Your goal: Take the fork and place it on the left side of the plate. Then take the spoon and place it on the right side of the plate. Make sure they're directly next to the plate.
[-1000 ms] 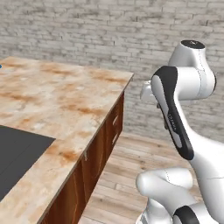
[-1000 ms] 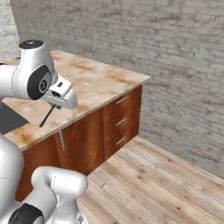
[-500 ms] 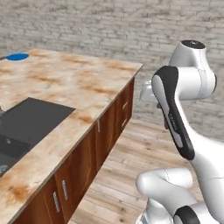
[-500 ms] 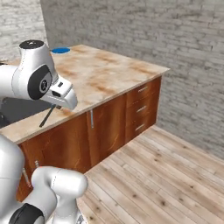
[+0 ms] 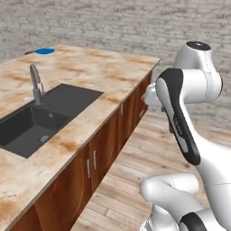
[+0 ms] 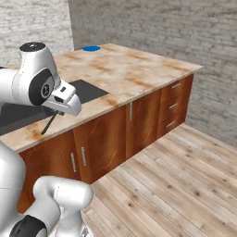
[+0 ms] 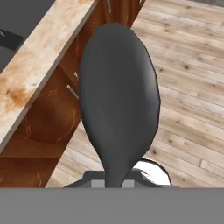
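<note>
Centre of the hand view, the dark spoon (image 7: 118, 100) rises bowl-first, its neck pinched in the closed gripper (image 7: 114, 181). The right base view gives its slim handle (image 6: 49, 124) hanging at left. Upper left of both base views lies the blue plate (image 5: 44, 51) on the marble counter (image 5: 103, 74), beyond the sink (image 5: 40, 117); wood floor (image 6: 185, 185), brick walls.

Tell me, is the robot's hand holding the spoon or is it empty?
Holding it. The gripper is shut on the dark spoon, whose bowl sticks out in front of the hand.
</note>
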